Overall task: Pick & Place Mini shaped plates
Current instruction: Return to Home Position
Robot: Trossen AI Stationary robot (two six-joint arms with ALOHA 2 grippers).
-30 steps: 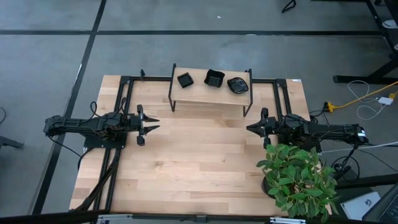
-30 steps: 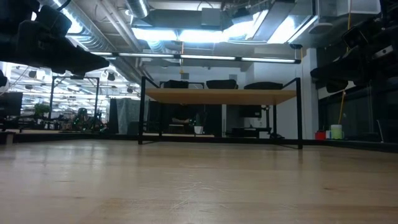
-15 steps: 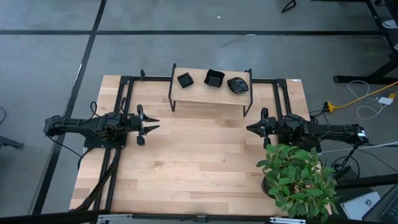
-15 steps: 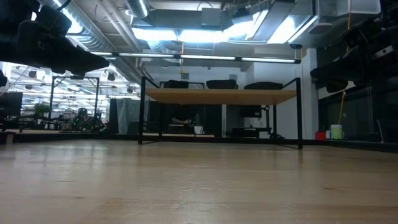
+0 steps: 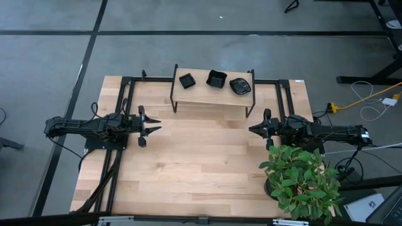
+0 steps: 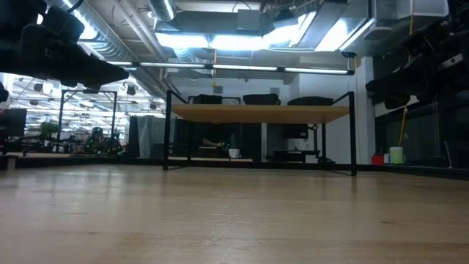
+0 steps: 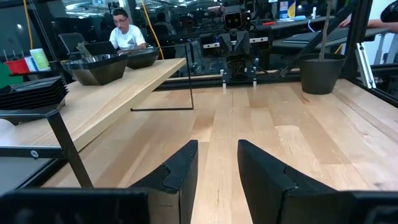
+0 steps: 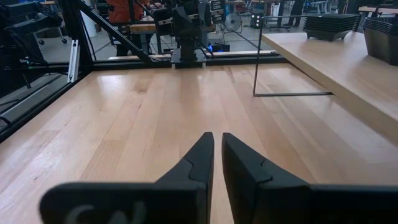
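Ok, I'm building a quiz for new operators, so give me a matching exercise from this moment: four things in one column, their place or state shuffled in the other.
Column one
1. left gripper
2. right gripper
3. mini shaped plates
4. potted plant

Column two
A. in three piles on the shelf
B. fingers together, over the right side of the table
C. standing at a table corner, beside the right arm
D. fingers parted, over the table's left side

Pairs: 1-D, 2-B, 3-A, 4-C
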